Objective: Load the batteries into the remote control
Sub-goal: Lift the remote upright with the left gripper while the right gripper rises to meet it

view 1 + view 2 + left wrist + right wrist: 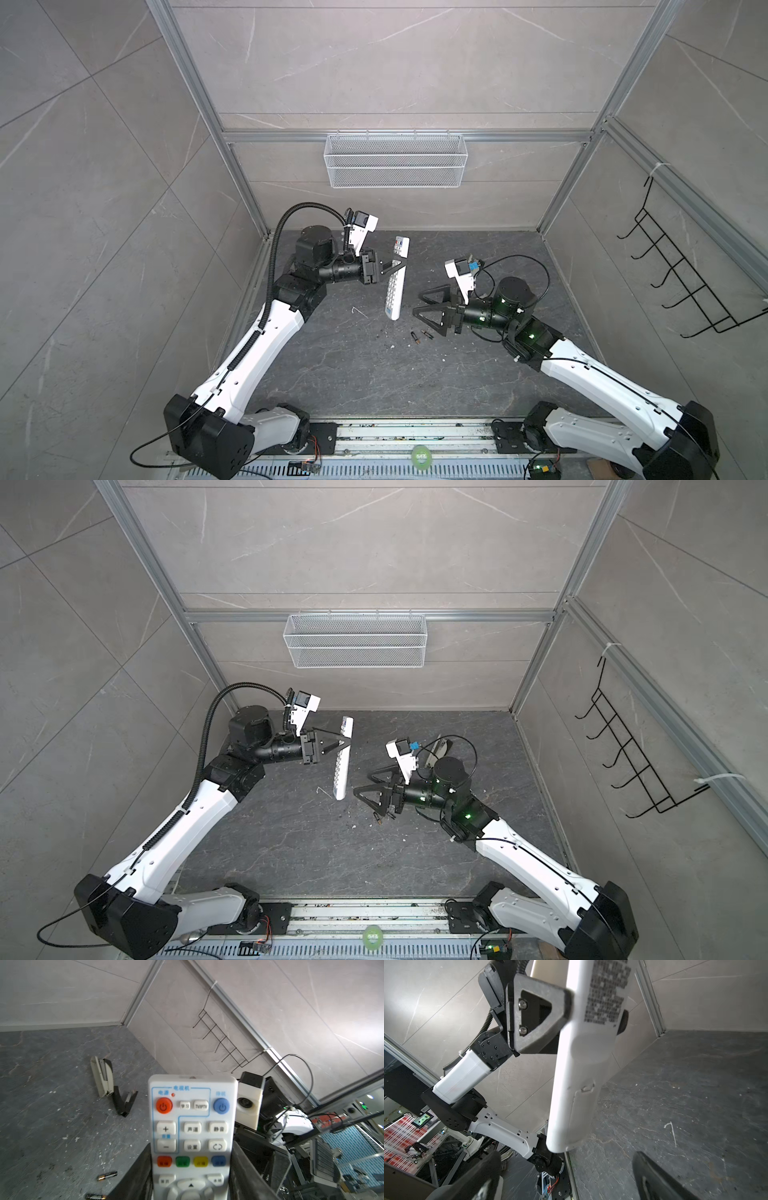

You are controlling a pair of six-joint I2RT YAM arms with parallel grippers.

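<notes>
White and slim, the remote control (397,278) is held up off the dark stone-look tabletop (353,374). The left gripper (397,267) clamps it across its long edges near the coloured-button end, over the back half of the surface. On its printed back the battery cover (577,1118) sits in place. Just beside the logo end, the right gripper (417,304) stands wide open and holds nothing. Both batteries (419,336) lie on the tabletop near that gripper, on the side toward the front edge. A stapler (108,1082) lies farther back.
</notes>
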